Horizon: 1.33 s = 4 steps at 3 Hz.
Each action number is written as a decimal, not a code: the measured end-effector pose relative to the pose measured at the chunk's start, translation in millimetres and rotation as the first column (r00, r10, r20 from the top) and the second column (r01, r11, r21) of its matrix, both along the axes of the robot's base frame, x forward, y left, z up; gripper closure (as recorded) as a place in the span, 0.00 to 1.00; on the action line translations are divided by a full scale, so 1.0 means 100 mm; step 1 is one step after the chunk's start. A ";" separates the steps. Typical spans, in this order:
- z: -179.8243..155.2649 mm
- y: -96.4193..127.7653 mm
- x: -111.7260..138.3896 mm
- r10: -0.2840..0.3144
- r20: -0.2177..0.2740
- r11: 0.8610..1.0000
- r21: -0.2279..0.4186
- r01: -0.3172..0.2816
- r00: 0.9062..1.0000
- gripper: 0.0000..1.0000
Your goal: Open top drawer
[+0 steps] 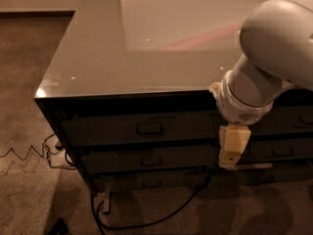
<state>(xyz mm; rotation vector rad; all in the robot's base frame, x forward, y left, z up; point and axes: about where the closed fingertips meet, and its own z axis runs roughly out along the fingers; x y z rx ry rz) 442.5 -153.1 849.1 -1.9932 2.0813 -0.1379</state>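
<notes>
The top drawer [122,129] is the uppermost dark front under the counter's left half, flush with the frame. Its small metal loop handle [150,128] sits at its middle. My gripper [232,153] is a cream-coloured piece hanging down from the white arm [274,48]. It sits in front of the drawer fronts to the right of the handle, at about the height of the second drawer and well apart from the handle. The drawer's inside is hidden.
Two more dark drawer fronts [146,159] lie below the top one, with another column of drawers [288,131] to the right. The glossy grey countertop [107,58] overhangs them. Black cables [146,222] and a power strip [58,148] lie on the carpet.
</notes>
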 end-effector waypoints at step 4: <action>-0.81 0.35 0.17 0.066 -0.034 0.996 -0.053 -0.067 0.997 0.00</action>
